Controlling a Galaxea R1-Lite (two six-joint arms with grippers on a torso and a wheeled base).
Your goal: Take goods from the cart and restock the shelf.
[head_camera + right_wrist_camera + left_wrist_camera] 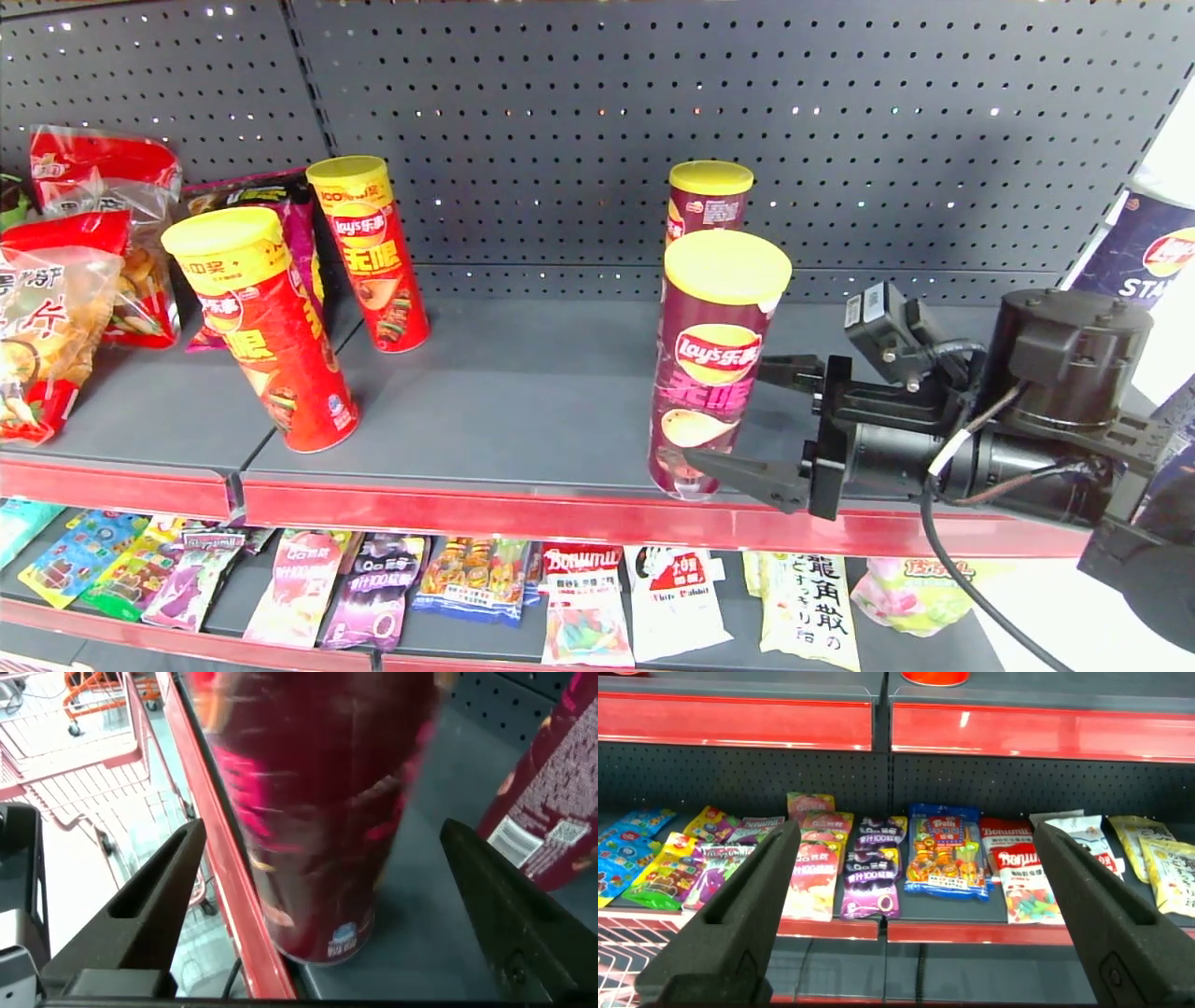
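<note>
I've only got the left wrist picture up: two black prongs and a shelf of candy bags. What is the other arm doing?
Observer: The right gripper is at the upper shelf, above those bags. It is open around a purple chip can at the front edge.
Visitor: So it isn't squeezing it?
Observer: No. In the right wrist view its fingers are spread to either side of the can, not pressed on it.
Visitor: Is that can alone up there?
Observer: No. A second purple can stands behind it, and a front red can and a back red can stand farther left.
</note>
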